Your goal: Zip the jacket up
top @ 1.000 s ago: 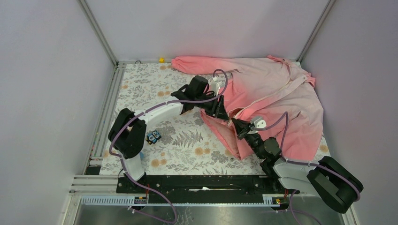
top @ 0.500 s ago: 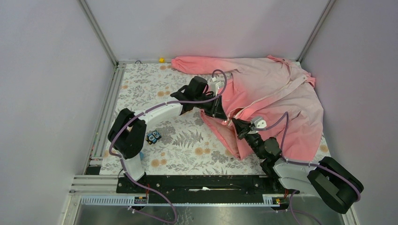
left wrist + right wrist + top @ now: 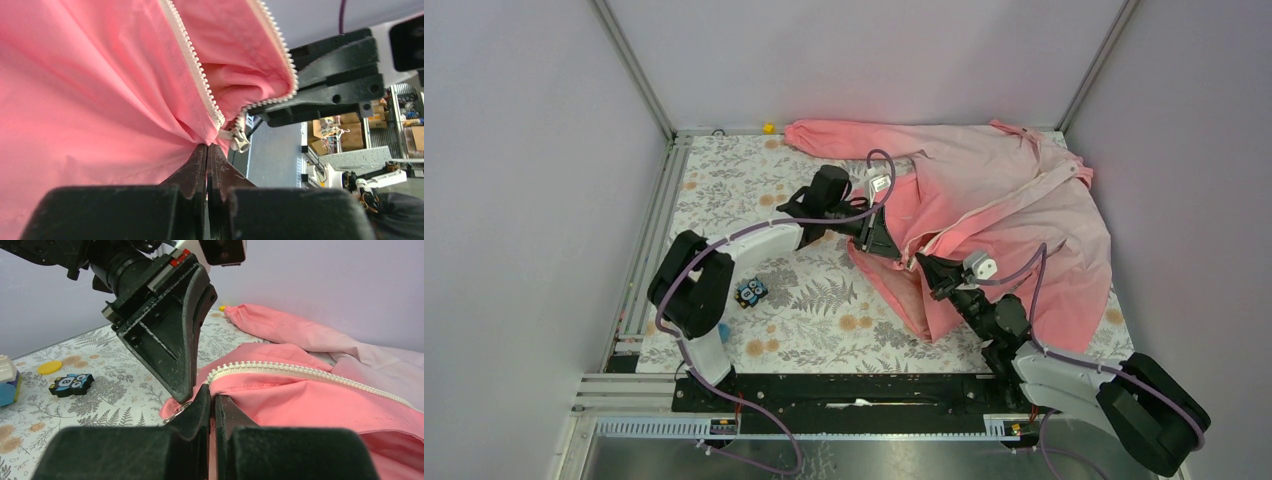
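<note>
The pink jacket (image 3: 1024,210) lies spread over the right half of the table, its front open. My left gripper (image 3: 890,245) is shut on the jacket (image 3: 90,90) fabric at the bottom of the white zipper (image 3: 192,65), right beside the metal slider (image 3: 240,141). Close by, my right gripper (image 3: 926,266) is shut on the jacket (image 3: 310,405) just under the other zipper (image 3: 280,367) edge. A metal pull ring (image 3: 177,414) hangs by its left finger. The left gripper's fingers (image 3: 175,345) stand just to the left of the right one, nearly touching.
A small blue-and-black toy (image 3: 750,291) lies on the floral mat left of the jacket. A yellow piece (image 3: 768,127) sits at the back edge. The right wrist view shows a yellow disc (image 3: 50,367) and a blue-white block (image 3: 7,382). Walls close in on three sides.
My left gripper has closed onto the jacket fabric by the slider and drawn slightly left and back. The jacket front has lifted and shifted with it. The right arm has edged forward.
</note>
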